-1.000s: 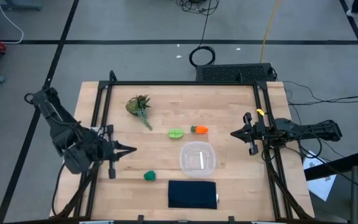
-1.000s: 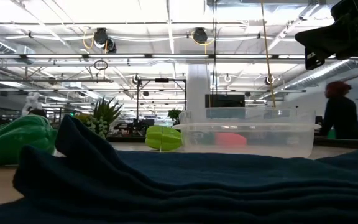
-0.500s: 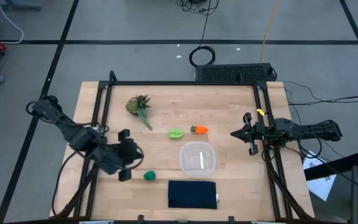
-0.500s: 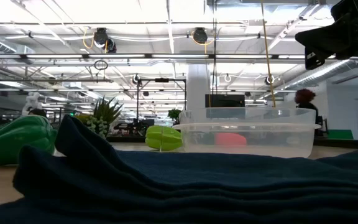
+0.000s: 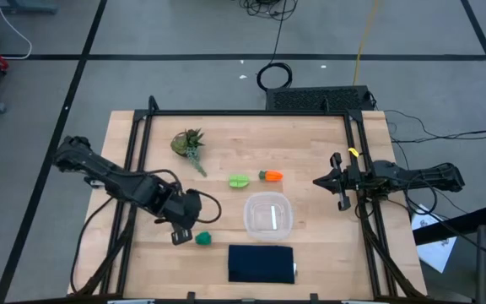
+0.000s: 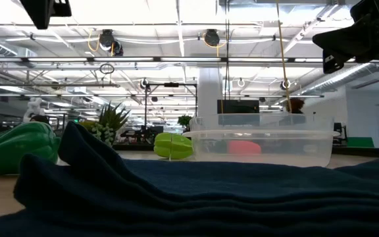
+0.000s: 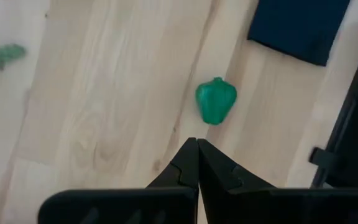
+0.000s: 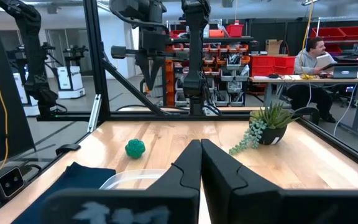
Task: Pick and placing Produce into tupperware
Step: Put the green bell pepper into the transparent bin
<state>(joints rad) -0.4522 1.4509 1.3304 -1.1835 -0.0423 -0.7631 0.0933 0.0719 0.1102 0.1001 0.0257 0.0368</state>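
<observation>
Dark green lump (image 5: 202,239) sits near the front edge of the worktop (image 5: 226,143), toward the left corner, untouched. Left hand (image 5: 181,230) hovers just beside it, fingers pressed together. Tupperware (image 5: 268,214) sits empty right of the lump, behind the navy cloth (image 5: 261,263) at the front edge. Lime piece (image 5: 239,181) and carrot (image 5: 270,176) lie side by side mid-worktop, apart from the tupperware. Plant sprig (image 5: 188,145) toward the back-left corner. Right hand (image 5: 332,181) waits at the right edge, fingers pressed together.
</observation>
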